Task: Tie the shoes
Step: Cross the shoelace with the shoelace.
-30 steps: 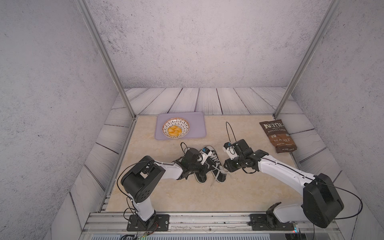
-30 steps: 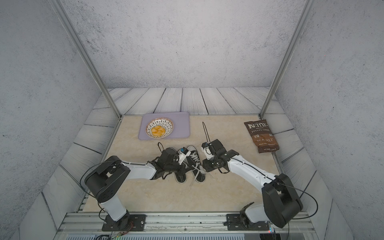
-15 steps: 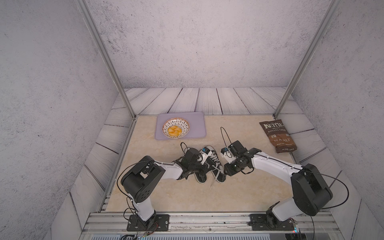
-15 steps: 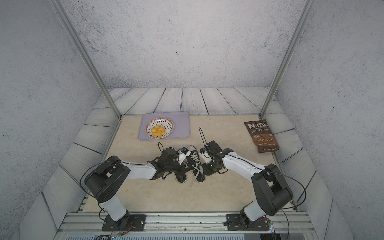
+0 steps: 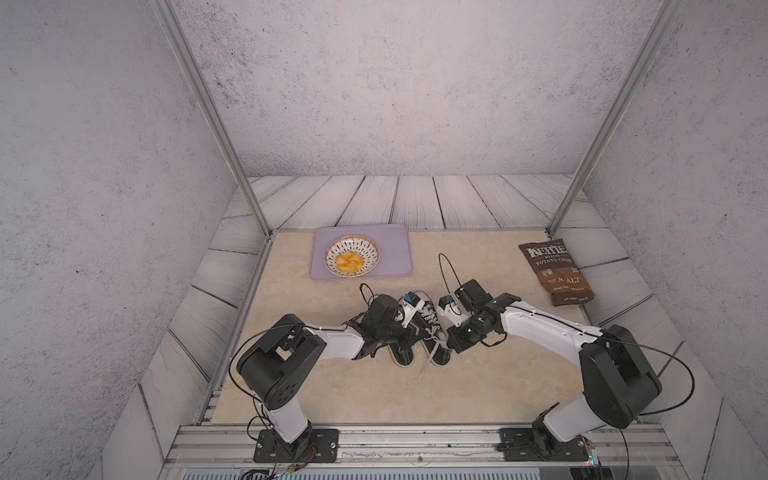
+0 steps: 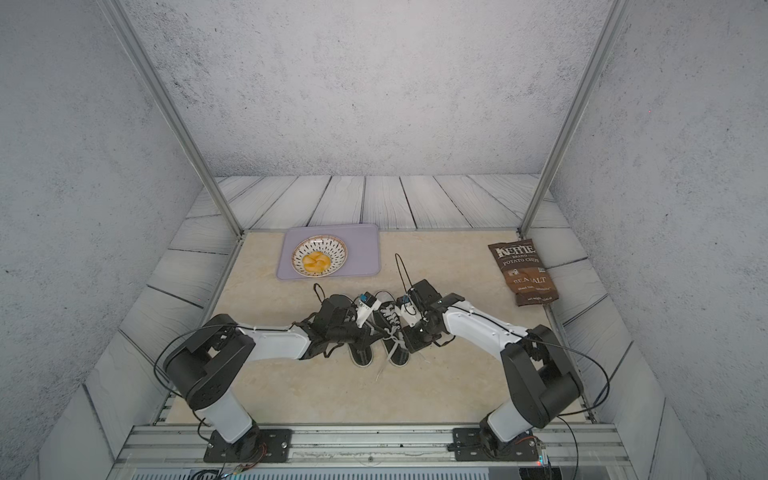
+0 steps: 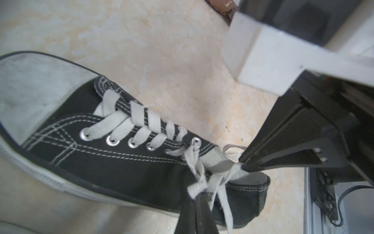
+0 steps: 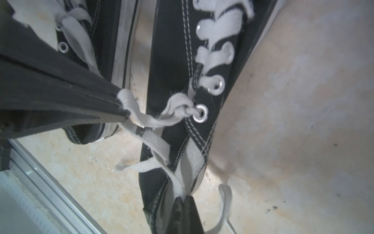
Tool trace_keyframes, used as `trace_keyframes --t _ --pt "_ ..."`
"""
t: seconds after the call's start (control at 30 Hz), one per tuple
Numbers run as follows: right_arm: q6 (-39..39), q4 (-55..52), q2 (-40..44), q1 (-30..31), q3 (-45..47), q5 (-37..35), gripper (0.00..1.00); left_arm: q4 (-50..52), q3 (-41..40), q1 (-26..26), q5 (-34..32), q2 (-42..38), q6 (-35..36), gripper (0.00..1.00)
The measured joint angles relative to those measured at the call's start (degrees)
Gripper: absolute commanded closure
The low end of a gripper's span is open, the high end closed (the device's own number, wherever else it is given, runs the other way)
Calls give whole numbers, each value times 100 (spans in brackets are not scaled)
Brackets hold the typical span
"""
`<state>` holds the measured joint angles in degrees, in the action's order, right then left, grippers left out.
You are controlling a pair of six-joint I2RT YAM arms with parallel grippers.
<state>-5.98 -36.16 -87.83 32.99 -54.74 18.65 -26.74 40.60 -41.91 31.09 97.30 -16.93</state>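
- Our left gripper (image 7: 197, 197) has its two fingers pressed together on the flat white woven lace (image 7: 220, 182). A little fold of lace pokes out past the tips.
- Our right gripper (image 8: 184, 199) is pinched tight on another part of the same lace (both wrist views show this well).
- The two small black canvas shoes with white rubber toes (image 5: 434, 332) lie side by side on the pale stone-look table (image 5: 374, 395). The one we are tying sits right between the two grippers, just under their tips. The other one is under the left gripper's wrist.
- We think the lace is crossed near the top holes, and our job now is to pull that crossing snug.
- To do it well, we should pull both ways at once, slow and low, so the shoe does not tip or slide.
- We should squeeze hard, because flat lace can slip out.
- The loose lace end (image 8: 225, 200) beside the right gripper must not get caught.
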Motion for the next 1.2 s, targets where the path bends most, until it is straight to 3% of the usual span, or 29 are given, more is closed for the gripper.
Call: trace_keyframes --t 0.67,0.97,1.07,1.2 --pt "-573 715 68 48 -122 -188 99 -59 7 -164 444 -138 22 91" --pt "-625 966 -31 59 -122 -120 99 184 103 -273 393 361 63 90" --pt "-627 1021 -140 74 -122 -94 99 229 116 -275 280 369 68 85" --pt "-625 1032 -201 76 -120 -98 99 223 105 -275 107 343 44 68"
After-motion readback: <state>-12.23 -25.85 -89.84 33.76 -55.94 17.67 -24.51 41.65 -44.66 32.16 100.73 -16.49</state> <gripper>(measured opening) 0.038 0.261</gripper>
